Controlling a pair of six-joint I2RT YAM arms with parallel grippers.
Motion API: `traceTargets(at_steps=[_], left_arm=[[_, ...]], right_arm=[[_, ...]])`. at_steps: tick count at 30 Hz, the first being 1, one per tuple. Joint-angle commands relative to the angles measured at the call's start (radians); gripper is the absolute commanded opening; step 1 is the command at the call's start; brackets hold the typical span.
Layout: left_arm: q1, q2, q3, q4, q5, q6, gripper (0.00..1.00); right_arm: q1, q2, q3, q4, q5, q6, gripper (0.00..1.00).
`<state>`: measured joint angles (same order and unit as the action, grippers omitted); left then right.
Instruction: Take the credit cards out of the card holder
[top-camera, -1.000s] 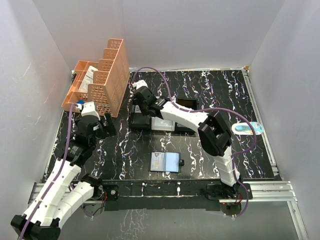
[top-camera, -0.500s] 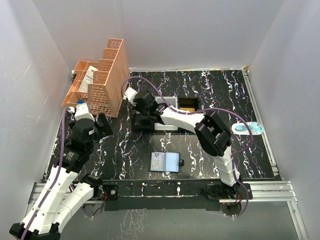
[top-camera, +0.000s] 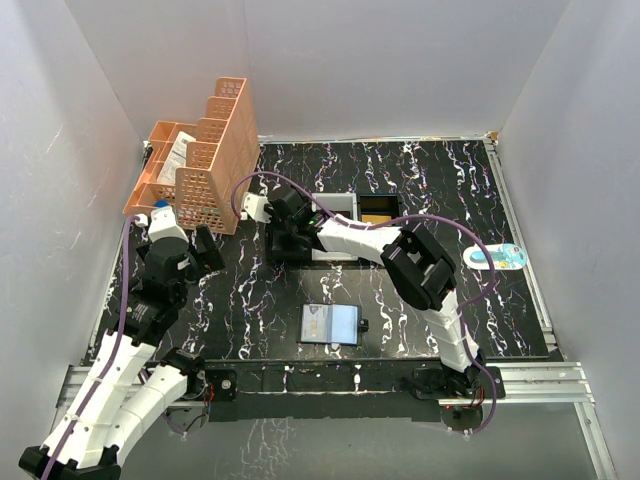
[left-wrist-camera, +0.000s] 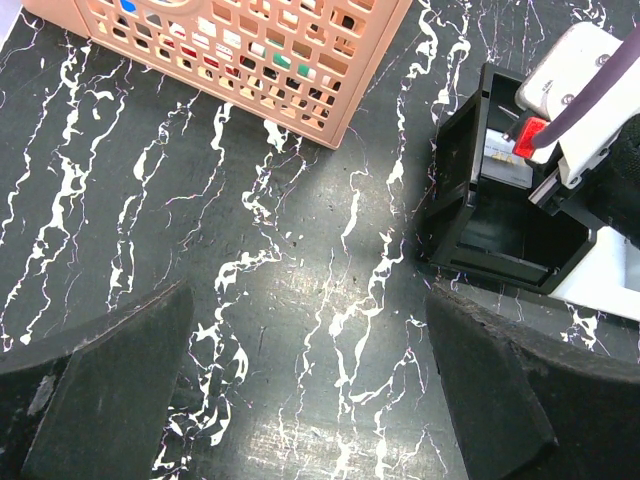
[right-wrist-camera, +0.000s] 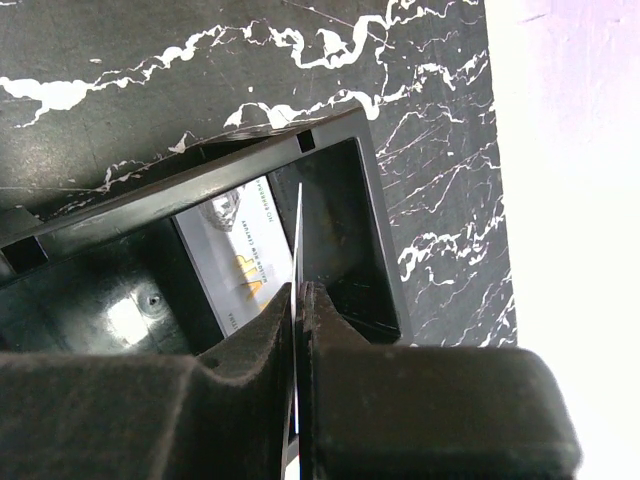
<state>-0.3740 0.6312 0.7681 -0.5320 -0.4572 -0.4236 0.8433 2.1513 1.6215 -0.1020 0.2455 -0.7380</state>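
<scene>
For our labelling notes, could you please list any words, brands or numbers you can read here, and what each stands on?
No text is legible.
On the card in the black tray: gold logo and small print, blurred.
In the orange basket: coloured labels, too small.
On the card holder: too small.

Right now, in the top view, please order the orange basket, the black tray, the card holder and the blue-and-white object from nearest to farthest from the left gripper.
1. orange basket, just beyond the left gripper, far left.
2. black tray, to its right.
3. card holder, near the middle front.
4. blue-and-white object, at the right side.
</scene>
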Motion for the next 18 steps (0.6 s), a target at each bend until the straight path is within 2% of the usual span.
traceTargets(at_steps=[1,5,11,18], left_arm=[[0.005,-0.013,0.0,-0.005,-0.03,-0.004,0.99],[0.006,-0.035,0.002,-0.013,-0.05,-0.015,0.99],[0.005,-0.092,0.011,-0.056,-0.175,-0.068,0.99],[0.006,-0.151,0.005,-0.062,-0.211,-0.084,0.99]], right_arm=[[-0.001,0.007,0.037,0.051,0.005,-0.08,0.0],[-0.001,0.028,0.044,0.066,0.012,-0.111,0.0],[-0.001,0.064,0.054,0.082,0.022,-0.137,0.0],[-0.001,0.11,0.081,0.09,0.078,-0.16,0.0]])
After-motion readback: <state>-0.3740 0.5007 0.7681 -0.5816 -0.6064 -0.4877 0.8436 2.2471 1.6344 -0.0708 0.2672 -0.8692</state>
